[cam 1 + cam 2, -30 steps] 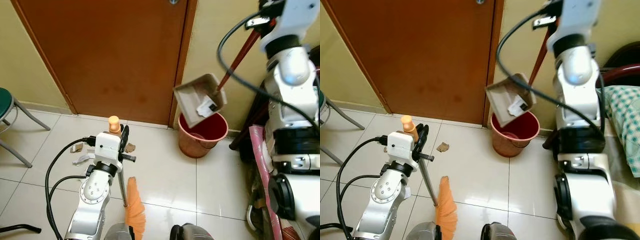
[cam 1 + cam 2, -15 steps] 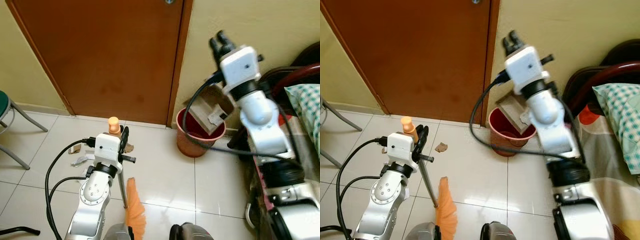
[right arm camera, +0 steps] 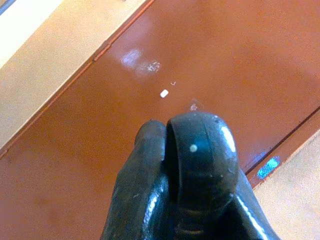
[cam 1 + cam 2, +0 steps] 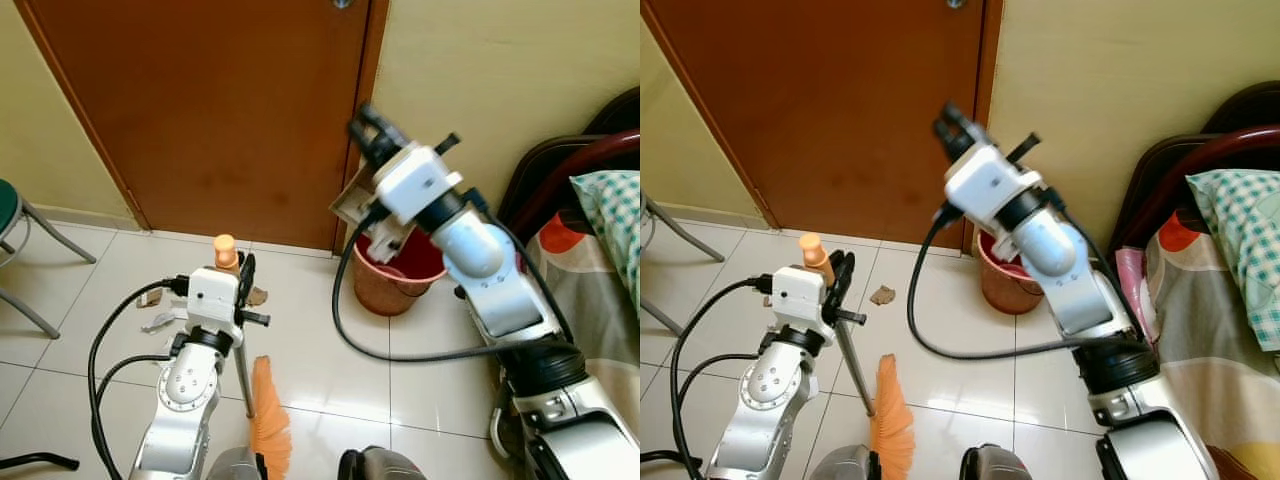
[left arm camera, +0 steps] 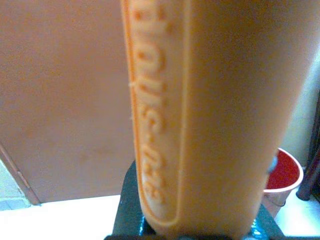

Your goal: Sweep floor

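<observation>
My left gripper (image 4: 246, 272) is shut on the broom's pole just below its orange handle top (image 4: 225, 249), which looms large in the left wrist view (image 5: 200, 115). The orange bristles (image 4: 268, 425) rest on the tiles by my feet. My right gripper (image 4: 368, 122) is raised in front of the door, fingers closed on the end of the dustpan's handle. The beige dustpan (image 4: 352, 198) hangs tilted below that wrist, over the red bucket (image 4: 375, 285); its handle is hidden behind the arm. Paper scraps (image 4: 160, 320) and a brown scrap (image 4: 883, 294) lie on the floor near the broom.
A brown door (image 4: 220, 110) closes the wall ahead. A green stool (image 4: 10, 205) stands at far left. A bed with a checked pillow (image 4: 608, 195) and a dark curved frame (image 4: 560, 160) crowd the right side. Cables loop from both arms.
My right arm has swung down and to the left, carrying the dustpan from high above the bucket to a steep tilt at its rim. The left arm and broom stay put.
</observation>
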Controlling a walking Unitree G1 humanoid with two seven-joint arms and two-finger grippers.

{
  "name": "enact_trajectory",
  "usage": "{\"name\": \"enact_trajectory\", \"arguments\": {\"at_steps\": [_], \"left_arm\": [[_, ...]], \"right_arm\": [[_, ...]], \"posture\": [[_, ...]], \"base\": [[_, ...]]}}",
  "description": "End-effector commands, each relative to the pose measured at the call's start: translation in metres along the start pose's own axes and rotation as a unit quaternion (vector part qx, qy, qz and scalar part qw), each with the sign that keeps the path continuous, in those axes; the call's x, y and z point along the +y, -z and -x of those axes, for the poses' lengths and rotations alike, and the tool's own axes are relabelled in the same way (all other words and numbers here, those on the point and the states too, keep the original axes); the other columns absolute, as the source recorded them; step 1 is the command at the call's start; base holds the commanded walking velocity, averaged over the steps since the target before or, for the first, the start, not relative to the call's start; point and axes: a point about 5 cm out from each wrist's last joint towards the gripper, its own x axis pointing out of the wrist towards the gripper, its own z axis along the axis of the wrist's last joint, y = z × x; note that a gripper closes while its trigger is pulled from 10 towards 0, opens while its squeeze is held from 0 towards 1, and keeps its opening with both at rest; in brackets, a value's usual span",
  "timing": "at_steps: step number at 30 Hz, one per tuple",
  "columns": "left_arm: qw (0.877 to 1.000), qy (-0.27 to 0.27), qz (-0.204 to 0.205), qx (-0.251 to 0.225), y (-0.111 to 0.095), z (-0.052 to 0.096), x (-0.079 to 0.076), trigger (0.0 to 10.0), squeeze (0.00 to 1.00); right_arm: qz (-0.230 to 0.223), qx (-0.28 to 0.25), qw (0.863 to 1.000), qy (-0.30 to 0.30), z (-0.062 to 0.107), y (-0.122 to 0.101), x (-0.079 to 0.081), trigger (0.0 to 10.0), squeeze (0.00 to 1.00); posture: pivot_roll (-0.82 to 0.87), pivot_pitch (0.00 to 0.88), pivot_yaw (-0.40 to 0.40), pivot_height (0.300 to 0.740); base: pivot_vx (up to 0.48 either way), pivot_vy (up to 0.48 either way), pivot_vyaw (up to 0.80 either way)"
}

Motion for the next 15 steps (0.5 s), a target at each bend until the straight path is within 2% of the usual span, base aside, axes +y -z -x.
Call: {"name": "enact_trajectory", "arguments": {"at_steps": [1,5,6,7,8,9,10,11,12,13,15], "left_arm": [[1.0,0.0,0.001,0.028,0.01,0.002,-0.001,10.0,0.0],[1.0,-0.001,0.0,0.026,0.009,0.0,-0.001,10.0,0.0],[1.0,0.001,-0.002,0.022,0.008,-0.002,-0.001,10.0,0.0],[1.0,0.002,-0.002,0.021,0.007,-0.003,-0.001,10.0,0.0],[1.0,0.001,-0.002,0.021,0.007,-0.003,-0.001,10.0,0.0],[1.0,0.001,-0.003,0.021,0.007,-0.004,-0.001,10.0,0.0],[1.0,0.001,-0.003,0.021,0.007,-0.005,0.0,10.0,0.0],[1.0,0.001,-0.003,0.021,0.007,-0.005,0.0,10.0,0.0],[1.0,0.0,-0.003,0.021,0.008,-0.005,0.0,10.0,0.0],[1.0,0.0,-0.003,0.021,0.008,-0.005,0.0,10.0,0.0],[1.0,0.001,-0.002,0.02,0.008,-0.006,-0.002,10.0,0.0]], "right_arm": [[0.01,-0.023,1.0,0.015,-0.003,-0.009,-0.01,10.0,0.0],[0.027,-0.032,0.999,0.024,-0.004,-0.011,-0.013,10.0,0.0],[0.035,-0.059,0.996,0.052,-0.011,-0.024,-0.026,10.0,0.0],[0.037,-0.067,0.995,0.059,-0.013,-0.028,-0.03,10.0,0.0],[0.034,-0.087,0.993,0.077,-0.018,-0.037,-0.04,10.0,0.0],[0.029,-0.1,0.99,0.097,-0.023,-0.045,-0.05,10.0,0.0],[0.014,-0.116,0.984,0.135,-0.033,-0.057,-0.069,10.0,0.0],[0.014,-0.116,0.984,0.135,-0.033,-0.057,-0.069,10.0,0.0],[-0.014,-0.124,0.979,0.16,-0.04,-0.065,-0.084,10.0,0.0],[-0.027,-0.129,0.977,0.166,-0.043,-0.069,-0.089,10.0,0.0],[-0.057,-0.136,0.975,0.165,-0.048,-0.074,-0.094,10.0,0.0]], "posture": [[-0.01,0.054,-0.056,0.74],[-0.01,0.047,-0.053,0.74],[-0.01,0.045,-0.051,0.74],[-0.01,0.045,-0.051,0.74],[-0.01,0.045,-0.051,0.74],[-0.01,0.043,-0.052,0.74],[-0.01,0.041,-0.052,0.74],[-0.01,0.041,-0.052,0.74],[-0.01,0.037,-0.051,0.74],[-0.01,0.034,-0.051,0.74],[-0.01,0.032,-0.055,0.74]], "base": [[0.0,0.0,0.0],[0.0,0.0,0.0],[0.0,0.0,0.0],[0.0,0.0,0.0],[0.0,0.0,0.0],[0.0,0.0,0.0],[0.0,0.0,0.0],[0.0,0.0,0.0],[0.0,0.0,0.0],[0.0,0.0,0.0],[0.0,0.0,0.0]]}}
